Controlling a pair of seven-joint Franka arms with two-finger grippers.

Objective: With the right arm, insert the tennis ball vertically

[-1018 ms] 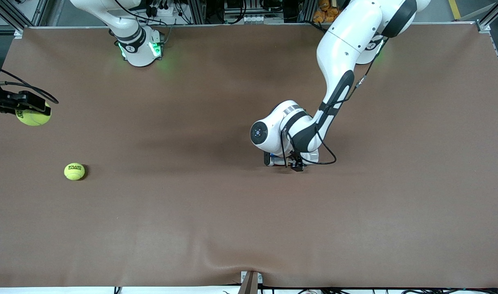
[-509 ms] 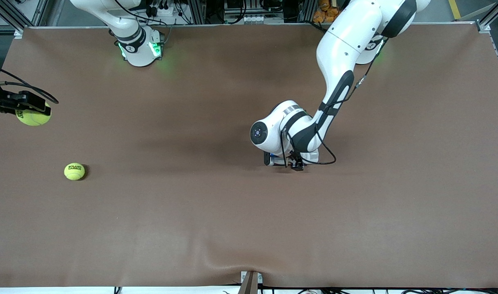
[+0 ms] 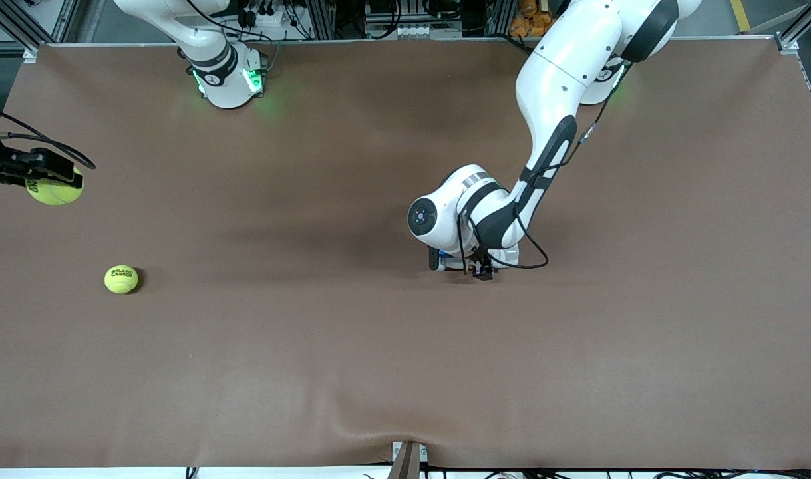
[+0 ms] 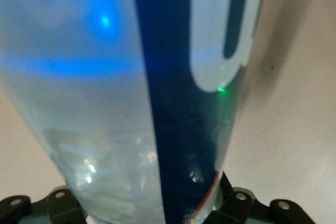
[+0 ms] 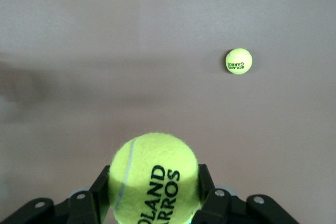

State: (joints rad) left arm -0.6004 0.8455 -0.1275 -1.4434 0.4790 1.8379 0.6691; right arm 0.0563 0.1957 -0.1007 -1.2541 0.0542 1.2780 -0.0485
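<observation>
The right gripper (image 5: 153, 195) has a yellow tennis ball (image 3: 58, 193) pinched tight between its two fingers (image 5: 100, 190). The fingers press on both sides of the ball, so the pincer is only as wide as the ball. It is up in the air, over the brown table (image 3: 378, 372), at the very edge at the right arm's end. The ball has black letters on it (the right wrist view shows "OLAND ARROS").

A second tennis ball (image 3: 121, 279) lies on the table. It is also at the right arm's end, and it is nearer to the front camera than the spot under the held ball. Nothing touches it. In the right wrist view it looks small, well apart from the held ball.

The left arm (image 3: 551, 100) reaches out from its base and bends down to the middle of the table. Its left gripper (image 4: 152, 208) is low, right by the table top. From the front, the arm's big white wrist covers most of it.

In the left wrist view a see-through tube (image 4: 105, 103) fills almost the whole picture. It is clear and bluish, with a dark blue stripe and pale shapes on it. The tube sits between the left gripper's black fingers (image 4: 239, 205). I cannot tell if the fingers squeeze the tube or just stand beside it. I also cannot tell if the tube is upright or tipped over.
</observation>
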